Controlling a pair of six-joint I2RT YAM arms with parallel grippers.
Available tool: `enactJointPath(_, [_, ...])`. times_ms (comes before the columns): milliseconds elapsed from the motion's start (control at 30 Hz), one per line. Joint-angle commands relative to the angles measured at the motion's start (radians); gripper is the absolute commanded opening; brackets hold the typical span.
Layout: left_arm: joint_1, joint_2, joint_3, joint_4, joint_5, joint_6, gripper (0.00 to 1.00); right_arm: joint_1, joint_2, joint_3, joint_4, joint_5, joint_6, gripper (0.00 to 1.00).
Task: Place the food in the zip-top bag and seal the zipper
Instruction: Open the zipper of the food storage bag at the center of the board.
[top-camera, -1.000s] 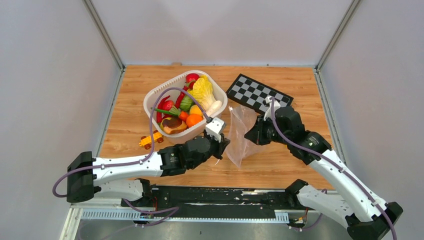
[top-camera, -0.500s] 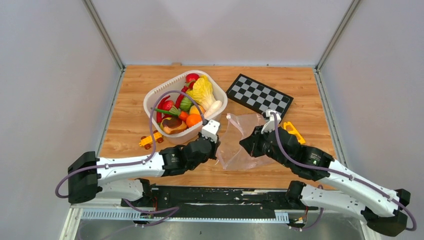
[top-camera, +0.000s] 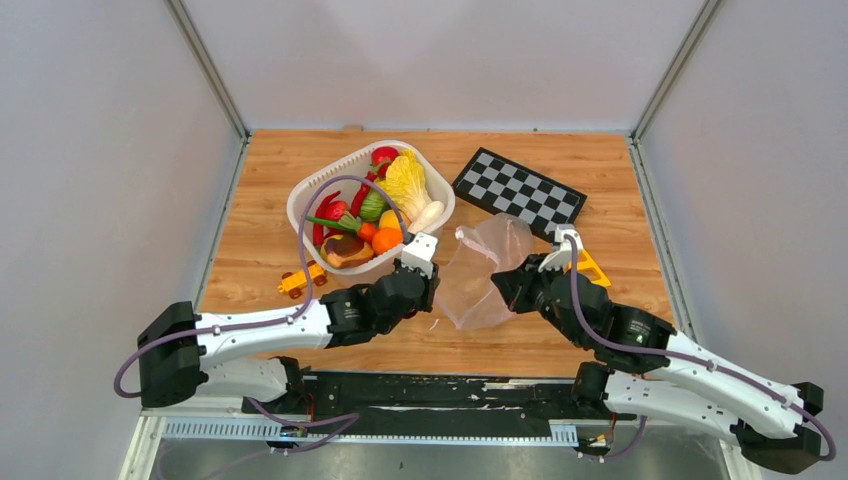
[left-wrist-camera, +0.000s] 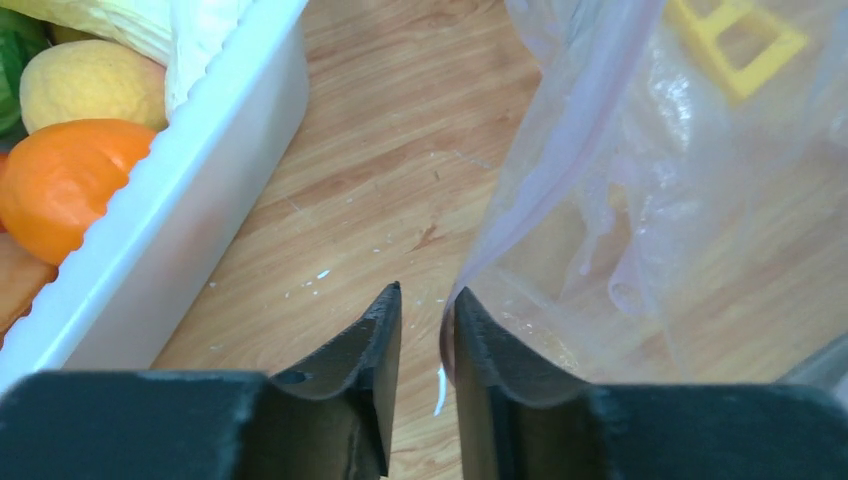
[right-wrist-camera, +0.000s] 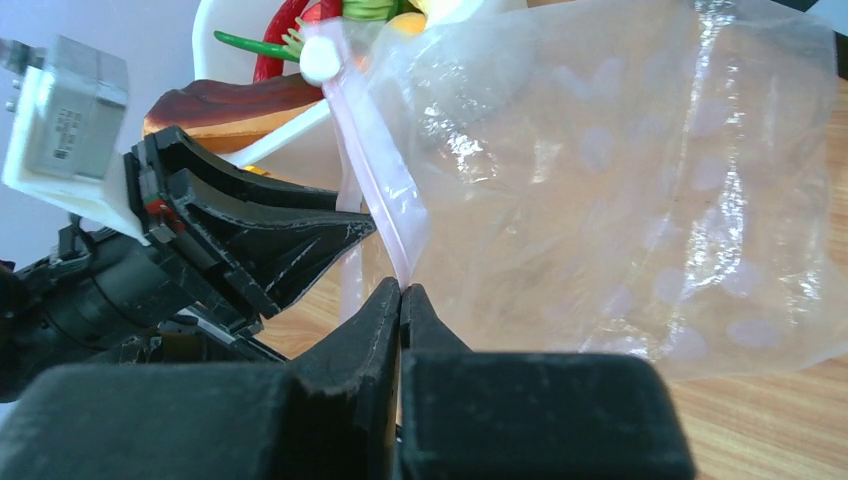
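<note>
1. While the right gripper (right-wrist-camera: 401, 290) has its jaws pressed together on the zipper (right-wrist-camera: 372, 165), the left gripper (left-wrist-camera: 425, 300) has its jaws only a narrow slit apart. They sit at the near edge of the bag (top-camera: 482, 268). I cannot tell whether any film lies inside that slit.
2. One likely risk: if the left jaws close here, they may catch both layers or neither. The mouth would then not open and no food could go in.
3. A second risk: the film looks thin and slick, and the right pinch covers only a short bit of the strip. A pull from the left side could slide it free and let the bag drop.
4. A third risk: the left gripper is near the basket (top-camera: 294, 206), so a wide swing could knock it.
5. The bag is clear and crinkly with pale dots and a thin pink strip along its mouth. It hangs limp between the two grippers, just right of the basket, and looks empty.
6. The food (top-camera: 376, 214) lies heaped in the basket: red, orange, yellow and green pieces.
</note>
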Motion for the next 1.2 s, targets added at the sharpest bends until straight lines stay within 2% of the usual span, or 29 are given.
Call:
enactJointPath(0, [0.006,-0.037,0.012,0.060,0.049,0.008,0.36,0.006,0.041,0.002,0.109,0.001,-0.035,0.00])
enactJointPath(100, [0.006,-0.034,0.032,0.041,0.080,0.006,0.42,0.005,0.050,-0.012,0.148,-0.011,-0.039,0.00])
enactJointPath(167, [0.006,-0.046,0.033,0.040,0.103,0.004,0.53,0.006,0.049,-0.020,0.163,-0.019,-0.036,0.00])
enactJointPath(333, [0.006,-0.120,0.021,0.051,0.159,0.017,0.71,0.006,0.053,-0.031,0.161,0.010,-0.027,0.00])
enactJointPath(400, [0.006,-0.157,0.021,0.040,0.166,0.020,0.78,0.005,0.058,-0.038,0.166,0.021,-0.024,0.00])
enactJointPath(567, [0.006,-0.228,0.028,-0.026,0.178,0.024,0.90,0.003,0.084,-0.047,0.194,0.033,-0.023,0.00])
enactJointPath(667, [0.005,-0.268,0.028,-0.075,0.132,0.016,0.99,-0.001,0.101,-0.048,0.206,0.026,-0.029,0.00])
enactJointPath(800, [0.007,-0.365,0.024,-0.157,0.019,0.011,1.00,-0.007,0.112,-0.049,0.216,0.013,-0.037,0.00])
enactJointPath(933, [0.009,-0.421,0.075,-0.309,-0.149,-0.016,1.00,-0.009,0.101,-0.055,0.221,0.012,-0.039,0.00])
enactJointPath(1033, [0.015,-0.455,0.101,-0.417,-0.303,-0.085,1.00,-0.011,0.089,-0.060,0.221,0.011,-0.040,0.00])
enactJointPath(1167, [0.045,-0.532,0.076,-0.464,-0.382,-0.174,1.00,-0.012,0.076,-0.062,0.211,0.013,-0.043,0.00])
